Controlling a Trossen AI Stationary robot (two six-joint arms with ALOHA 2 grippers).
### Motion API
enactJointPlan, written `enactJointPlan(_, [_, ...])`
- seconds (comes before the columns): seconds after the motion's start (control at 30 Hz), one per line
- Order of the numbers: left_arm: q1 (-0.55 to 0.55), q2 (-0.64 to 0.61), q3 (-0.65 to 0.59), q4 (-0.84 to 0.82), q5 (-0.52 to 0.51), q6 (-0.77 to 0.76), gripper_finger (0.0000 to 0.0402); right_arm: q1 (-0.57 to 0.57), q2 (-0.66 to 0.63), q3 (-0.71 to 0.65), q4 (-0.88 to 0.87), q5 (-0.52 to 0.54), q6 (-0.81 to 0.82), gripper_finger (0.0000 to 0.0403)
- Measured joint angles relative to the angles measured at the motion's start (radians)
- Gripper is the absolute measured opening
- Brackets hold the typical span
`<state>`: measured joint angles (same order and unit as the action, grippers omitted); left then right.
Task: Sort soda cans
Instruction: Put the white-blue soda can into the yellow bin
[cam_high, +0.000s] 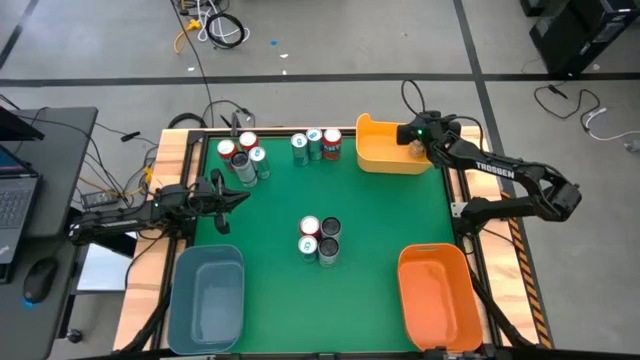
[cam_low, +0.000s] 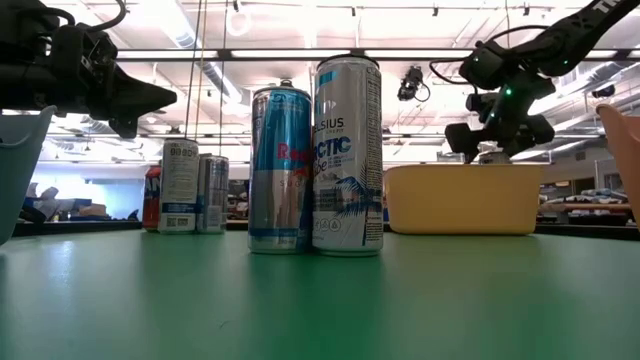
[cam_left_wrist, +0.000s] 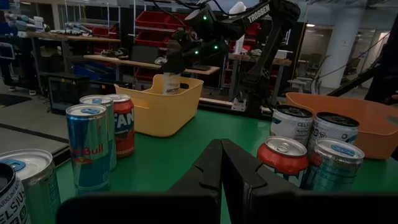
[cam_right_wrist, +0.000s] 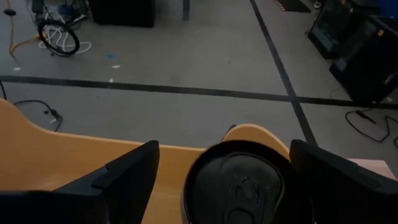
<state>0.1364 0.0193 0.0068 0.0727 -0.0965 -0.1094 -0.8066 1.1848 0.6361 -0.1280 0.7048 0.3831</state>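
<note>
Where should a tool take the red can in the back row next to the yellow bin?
Come from above onto the upright red can and grip its upper wall, with fingers at its front and back. A teal can crowds its left, and the yellow bin stands close on its right.

"TROSSEN" stood in white on the right arm (cam_high: 497, 170). A blue-and-silver can (cam_left_wrist: 88, 147) read "Red Bull"; the red can (cam_left_wrist: 124, 124) behind it showed "FAN". A white can (cam_left_wrist: 291, 128) read "CELSIUS". The tall silver can (cam_low: 347, 155) showed "SIUS" and "CTIC".
</note>
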Motion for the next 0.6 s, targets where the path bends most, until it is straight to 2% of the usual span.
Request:
enactJointPlan(0.37, [0.0, 0.0, 0.0, 0.003, 0.0, 0.0, 0.001, 0.036, -0.082, 0.051, -0.001, -0.002, -0.136, 0.0343])
enactJointPlan(0.53, [0.0, 0.0, 0.0, 0.003, 0.0, 0.0, 0.001, 0.127, -0.101, 0.126, -0.006, -0.002, -0.276, 0.0341])
enactJointPlan(0.6, [0.0, 0.0, 0.0, 0.003, 0.0, 0.0, 0.001, 0.191, -0.1, 0.168, -0.008, -0.037, -0.317, 0.0337])
